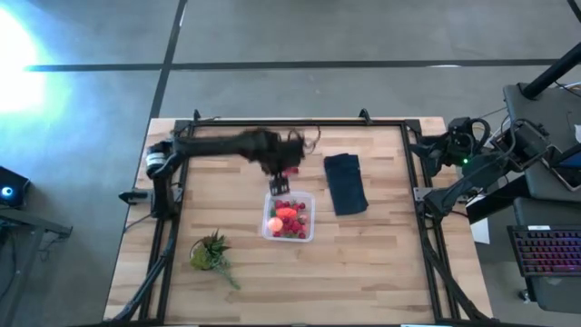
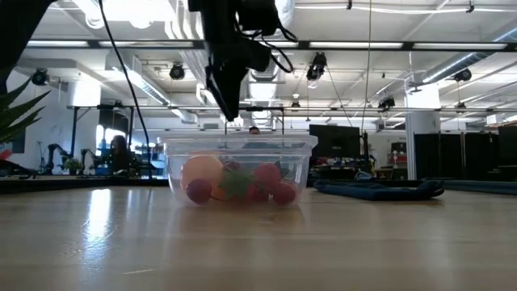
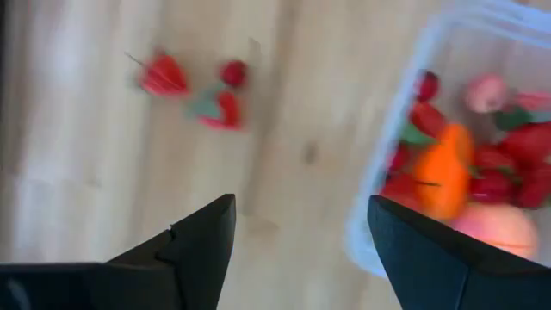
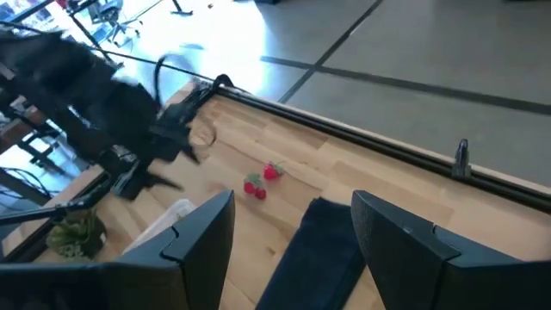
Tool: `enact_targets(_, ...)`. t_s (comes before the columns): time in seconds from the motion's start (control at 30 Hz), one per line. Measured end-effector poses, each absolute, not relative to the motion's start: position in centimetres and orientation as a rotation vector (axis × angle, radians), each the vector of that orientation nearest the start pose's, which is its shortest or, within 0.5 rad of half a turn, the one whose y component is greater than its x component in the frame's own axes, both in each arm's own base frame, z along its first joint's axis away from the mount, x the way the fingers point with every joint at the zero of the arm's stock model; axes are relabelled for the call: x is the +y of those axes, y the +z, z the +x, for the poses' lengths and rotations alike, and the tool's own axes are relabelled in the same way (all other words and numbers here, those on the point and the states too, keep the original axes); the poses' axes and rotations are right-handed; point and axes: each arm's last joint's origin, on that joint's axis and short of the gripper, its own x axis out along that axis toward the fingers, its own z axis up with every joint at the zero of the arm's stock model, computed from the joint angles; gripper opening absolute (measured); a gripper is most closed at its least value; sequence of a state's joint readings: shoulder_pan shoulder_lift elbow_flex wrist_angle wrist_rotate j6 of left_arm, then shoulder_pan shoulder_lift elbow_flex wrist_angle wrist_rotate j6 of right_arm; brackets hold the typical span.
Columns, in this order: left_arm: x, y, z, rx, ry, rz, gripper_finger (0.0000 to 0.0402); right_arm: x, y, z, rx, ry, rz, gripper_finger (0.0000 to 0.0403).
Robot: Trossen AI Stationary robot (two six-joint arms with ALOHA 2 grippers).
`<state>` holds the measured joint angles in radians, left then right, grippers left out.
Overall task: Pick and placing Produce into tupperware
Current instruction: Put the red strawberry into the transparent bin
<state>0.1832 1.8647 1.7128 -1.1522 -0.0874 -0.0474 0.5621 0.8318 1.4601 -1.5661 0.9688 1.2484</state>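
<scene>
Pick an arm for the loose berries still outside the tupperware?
Left. Its open end effector hangs beside the loose berries by the tupperware; the right end effector, also open, sits back at the table edge.

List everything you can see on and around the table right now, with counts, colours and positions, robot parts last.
Clear plastic tupperware box: one, see-through, table centre, partly filled.
Produce in the box: many small red berries, one elongated orange piece, one round peach-orange ball.
Loose red berries: three in the left wrist view, on bare wood just beyond the box, near the far edge.
Green leafy bunch: one, near-left of the table.
Dark navy folded cloth: one, right of the box.
Wooden table: one, light wood, black frame.
Keyboard: one, dark, off the table at right.
Left end effector: open, empty, above the box's far edge.
Right end effector: open, empty, parked at the table's right side.
</scene>
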Motion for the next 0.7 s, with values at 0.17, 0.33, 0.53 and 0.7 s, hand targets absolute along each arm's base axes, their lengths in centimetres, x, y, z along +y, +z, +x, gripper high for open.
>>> enact_targets(0.17,13.9,27.6,36.5,1.272,0.442,-0.390,0.0240,0.9,42.4,5.9,0.304,-0.716,0.533,0.0226)
enact_targets(0.33,19.9,24.7,36.4,1.161,0.585,-0.857,0.0230,0.8,42.5,5.9,0.266,-0.740,0.535,0.0226)
enact_targets(0.53,21.5,22.0,37.9,1.114,0.601,-0.892,0.0228,0.7,42.5,5.9,0.252,-0.748,0.533,0.0226)
enact_targets(0.7,22.0,20.0,38.7,1.118,0.626,-0.883,0.0228,0.7,42.5,5.9,0.242,-0.755,0.528,0.0226)
